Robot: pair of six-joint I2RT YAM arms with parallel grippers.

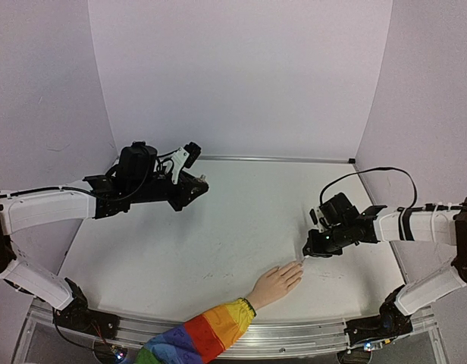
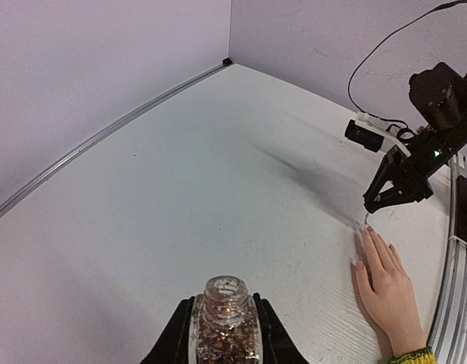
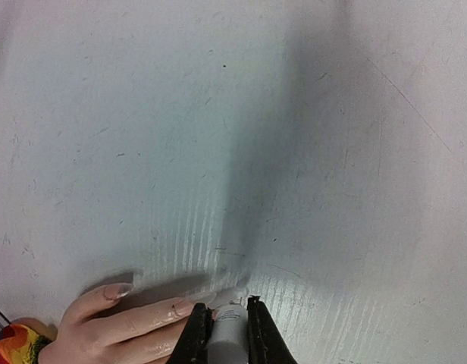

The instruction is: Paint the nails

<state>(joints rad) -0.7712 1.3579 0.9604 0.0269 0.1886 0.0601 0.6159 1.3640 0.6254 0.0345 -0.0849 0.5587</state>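
R: right gripper (image 3: pixel 224 324) jaws closed on grey-white cylindrical brush handle (image 3: pixel 229 338), tip down at pale nails (image 3: pixel 117 290) of flat flesh-coloured hand (image 1: pixel 277 284) just ahead-left, likely for steady strokes | L: left gripper (image 2: pixel 224 327) clamped on uncapped glitter-filled glass bottle (image 2: pixel 223 299), well away, probably keeping the 2 arms apart | room: bare white table (image 1: pixel 218 235) beyond; metal rail (image 1: pixel 309 332) behind hand

A white, scuffed table (image 1: pixel 218 227) bears a flesh-coloured hand (image 1: pixel 275 286) lying flat near its front edge.
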